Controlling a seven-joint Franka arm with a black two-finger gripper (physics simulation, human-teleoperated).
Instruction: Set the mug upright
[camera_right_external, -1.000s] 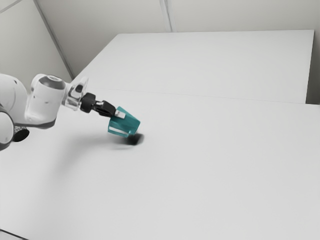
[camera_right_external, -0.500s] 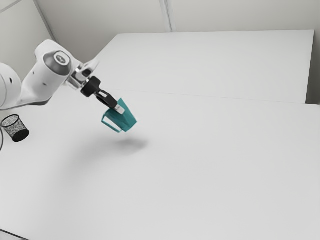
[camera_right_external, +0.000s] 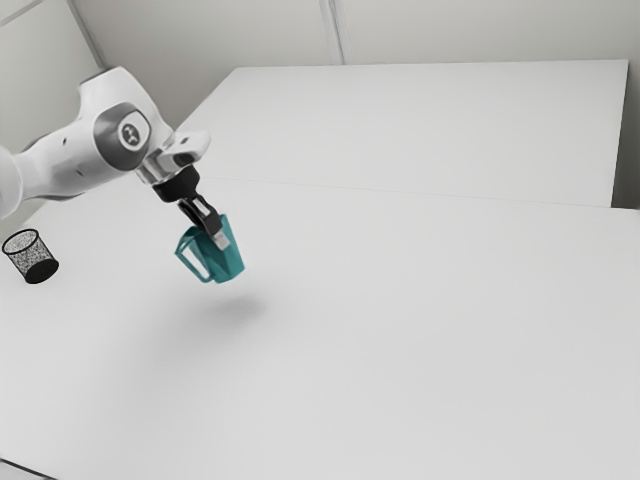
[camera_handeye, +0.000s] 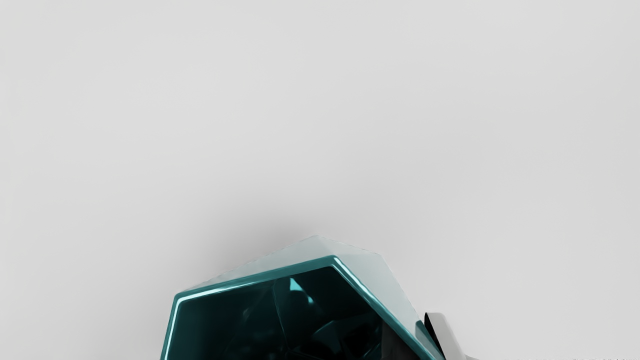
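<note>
Gripper (camera_right_external: 219, 240) narrow, pinching the mug (camera_right_external: 228, 262) by its wall near the rim (camera_handeye: 260, 275) — wrist view has one finger inside the opening, the other outside. Single arm, coming in from the exterior view's left; mug hangs just below the fingertips, off the table (camera_right_external: 400, 340), shadow apart beneath it. Long axis runs from rim near the hand down to the base, leaning: base out toward the exterior view's right, handle (camera_right_external: 193, 262) toward its left. Probably mid-reorient; rest of the tilt should come out before lowering, base flat — set down like this, it could rock or tip over.
</note>
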